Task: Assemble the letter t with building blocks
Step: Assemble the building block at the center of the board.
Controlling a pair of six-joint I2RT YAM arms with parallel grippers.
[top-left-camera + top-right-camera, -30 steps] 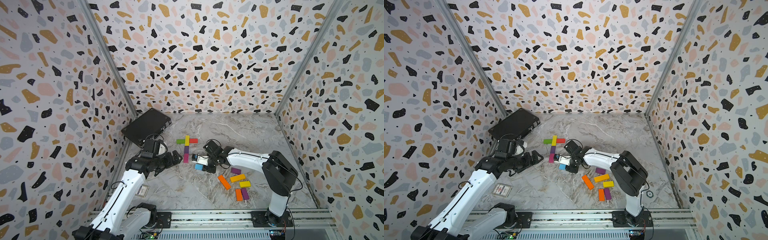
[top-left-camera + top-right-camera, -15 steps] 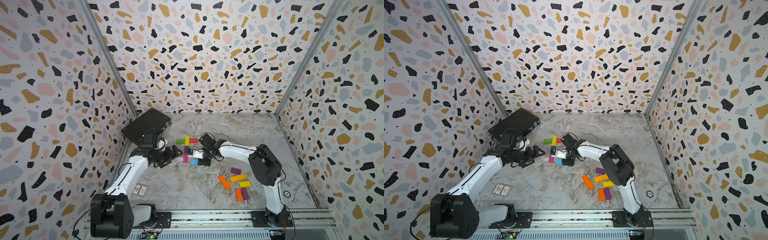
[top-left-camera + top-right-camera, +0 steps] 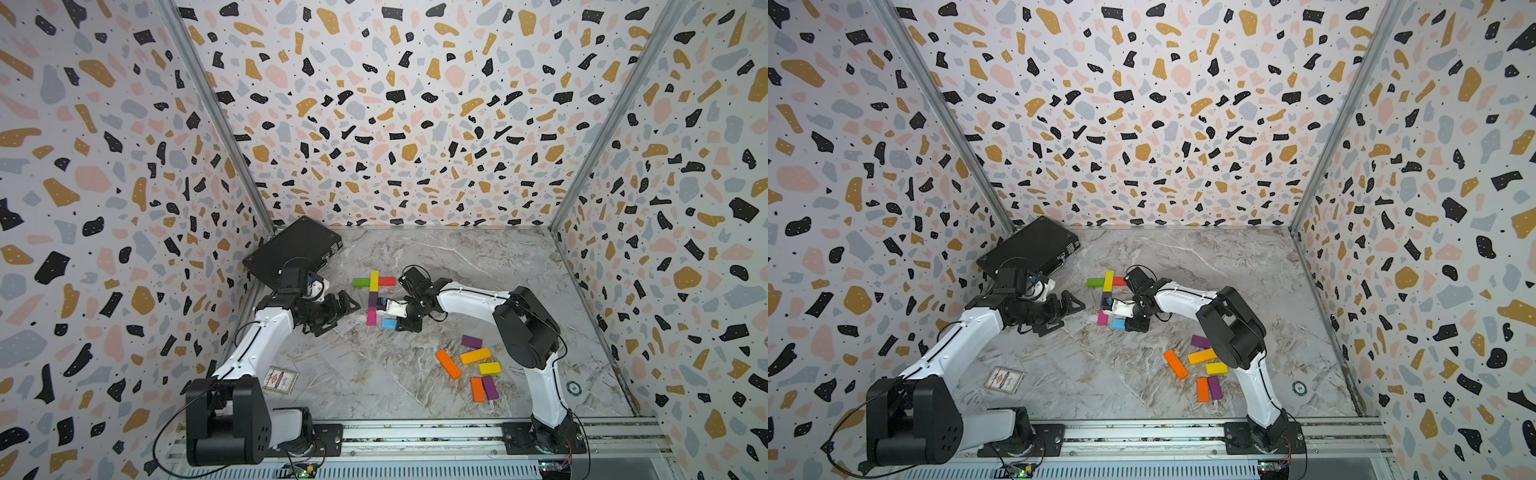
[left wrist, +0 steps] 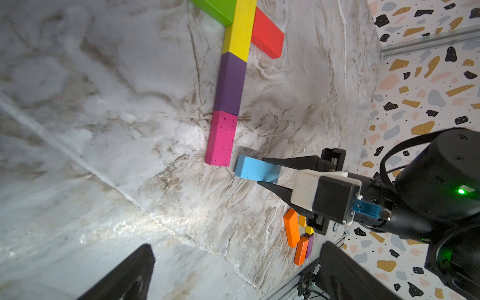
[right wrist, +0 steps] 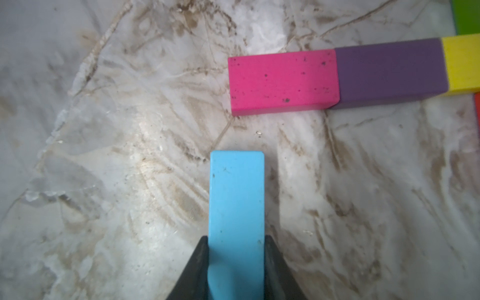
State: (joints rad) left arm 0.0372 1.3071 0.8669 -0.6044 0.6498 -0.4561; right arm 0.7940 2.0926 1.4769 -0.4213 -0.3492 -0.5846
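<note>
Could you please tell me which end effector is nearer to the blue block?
Right. The right end effector is shut on the blue block; the left end effector, open, sits apart beyond the pink block.

You have a marbled grey desk [image 3: 457,257] boxed in by speckled terrazzo-pattern walls [image 3: 395,104]. In both top views a black case [image 3: 291,249] [image 3: 1030,245] sits in a far corner, against a side wall. A small printed card [image 3: 281,379] [image 3: 1003,379] lies flat nearer the metal front rail [image 3: 415,432], well apart from the case. A small round green-and-white disc [image 3: 574,387] [image 3: 1298,388] lies at the desk's opposite side.
</note>
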